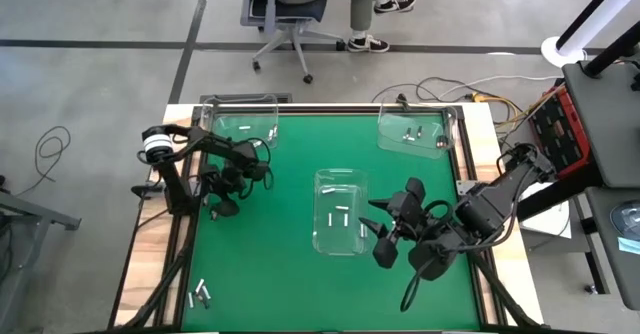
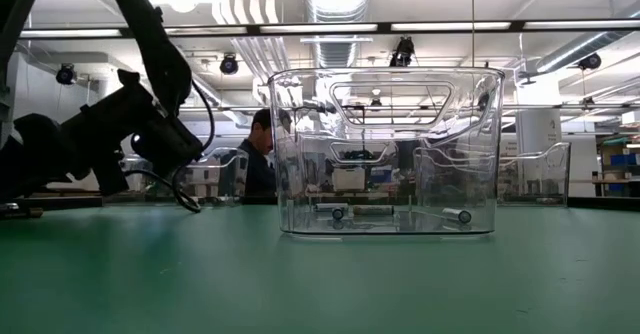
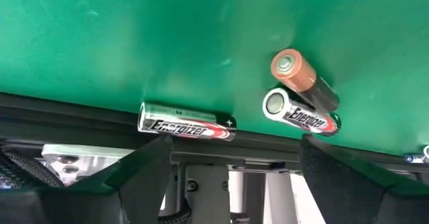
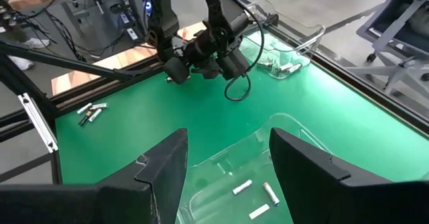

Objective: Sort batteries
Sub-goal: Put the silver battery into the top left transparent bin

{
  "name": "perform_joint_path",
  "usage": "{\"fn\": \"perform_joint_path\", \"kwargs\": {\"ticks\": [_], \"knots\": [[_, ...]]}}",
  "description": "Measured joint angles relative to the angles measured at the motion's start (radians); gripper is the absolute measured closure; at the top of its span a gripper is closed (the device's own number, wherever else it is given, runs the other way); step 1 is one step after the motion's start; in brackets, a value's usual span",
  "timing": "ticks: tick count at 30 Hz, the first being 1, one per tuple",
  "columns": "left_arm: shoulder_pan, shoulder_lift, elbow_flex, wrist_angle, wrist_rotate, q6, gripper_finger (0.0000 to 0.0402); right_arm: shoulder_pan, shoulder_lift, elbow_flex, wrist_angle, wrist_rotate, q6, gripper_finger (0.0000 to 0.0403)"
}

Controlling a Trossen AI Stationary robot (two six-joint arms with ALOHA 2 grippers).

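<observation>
Four batteries [image 3: 186,121] [image 3: 300,114] [image 3: 299,76] lie on the green mat at the table's near left edge [image 1: 200,296]. My left gripper [image 3: 234,149] hovers open, above and short of them [image 1: 222,202]. A clear bin [image 1: 340,212] stands at mid-table with three batteries [image 4: 255,198] on its floor. My right gripper [image 1: 380,231] is open just right of this bin and above its rim [image 4: 228,150], holding nothing. The far right bin [image 1: 415,132] and the far left bin [image 4: 285,53] each hold a few batteries.
A black frame rail [image 3: 80,110] runs along the mat's edge right beside the loose batteries. Cables hang from both arms [image 4: 238,83]. A person sits on an office chair [image 1: 290,14] beyond the far edge. Open green mat [image 1: 290,284] lies near the front.
</observation>
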Motion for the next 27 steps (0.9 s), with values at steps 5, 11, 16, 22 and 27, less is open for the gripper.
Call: {"fn": "perform_joint_path", "kwargs": {"ticks": [5,11,16,22,27], "knots": [[-0.005,-0.027,0.007,0.001,0.003,0.003,0.0108,0.0,0.0,0.0,0.0,0.0,-0.001,0.0202],[-0.006,-0.107,0.008,0.0,0.008,0.002,0.0111,-0.008,-0.002,0.0,-0.002,0.008,-0.039,0.02],[-0.013,-0.19,0.018,-0.014,0.027,-0.003,0.0111,-0.026,-0.006,0.0,-0.003,0.01,-0.062,0.02],[0.034,-0.229,0.0,-0.013,0.026,-0.007,0.0111,-0.061,-0.007,0.0,-0.009,0.011,-0.092,0.02],[0.088,-0.174,0.002,0.005,0.027,-0.004,0.0111,-0.084,-0.007,0.0,-0.008,0.01,-0.103,0.02]]}}
